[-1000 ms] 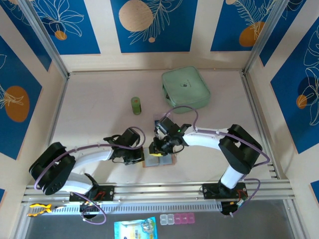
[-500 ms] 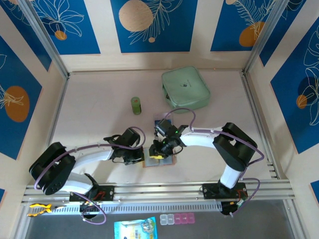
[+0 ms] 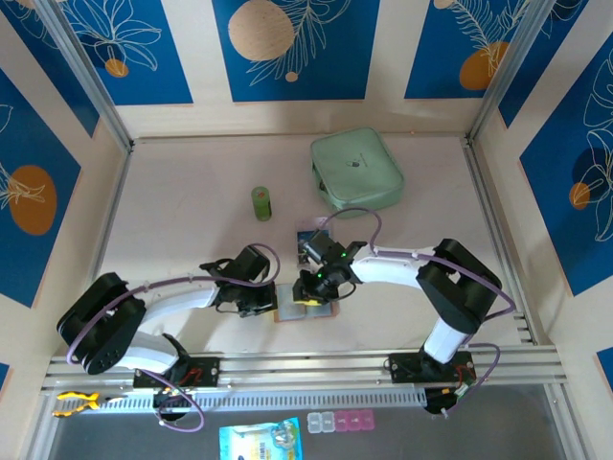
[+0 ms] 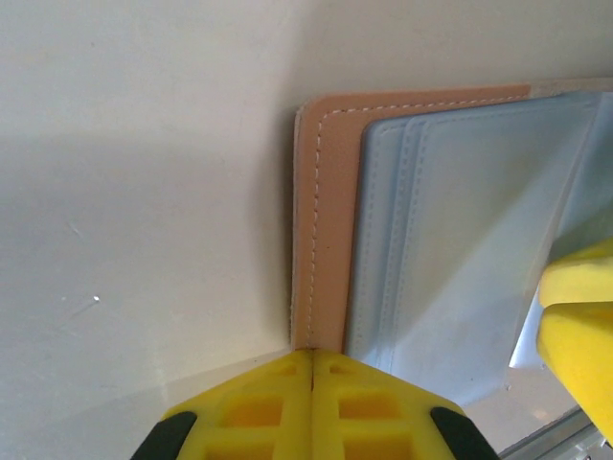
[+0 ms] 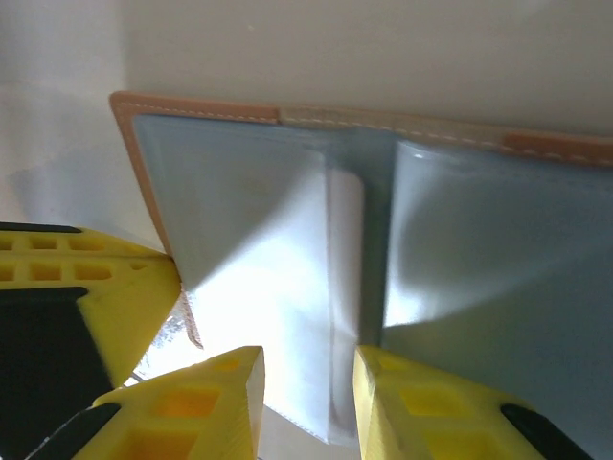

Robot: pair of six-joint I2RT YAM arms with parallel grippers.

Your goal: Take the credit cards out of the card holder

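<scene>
The card holder (image 3: 305,310) lies open on the table near the front, tan rim (image 4: 321,220) outside and grey-blue pockets (image 4: 460,240) inside. My left gripper (image 4: 313,353) is shut, its tips resting on the holder's tan left edge (image 3: 276,303). My right gripper (image 5: 306,383) is open over the holder's middle (image 3: 309,295), one finger on either side of a pale flap or card edge (image 5: 343,287); I cannot tell which. A dark blue credit card (image 3: 308,236) lies on the table just behind the right wrist, partly hidden by it.
A large mint-green zip case (image 3: 356,171) sits at the back right. A small green cylinder (image 3: 261,202) stands left of it. The right gripper's yellow finger (image 4: 579,316) shows close beside the left gripper.
The right gripper has shifted slightly right over the holder and its jaws have parted a little. The left gripper has stayed shut on the holder's edge.
</scene>
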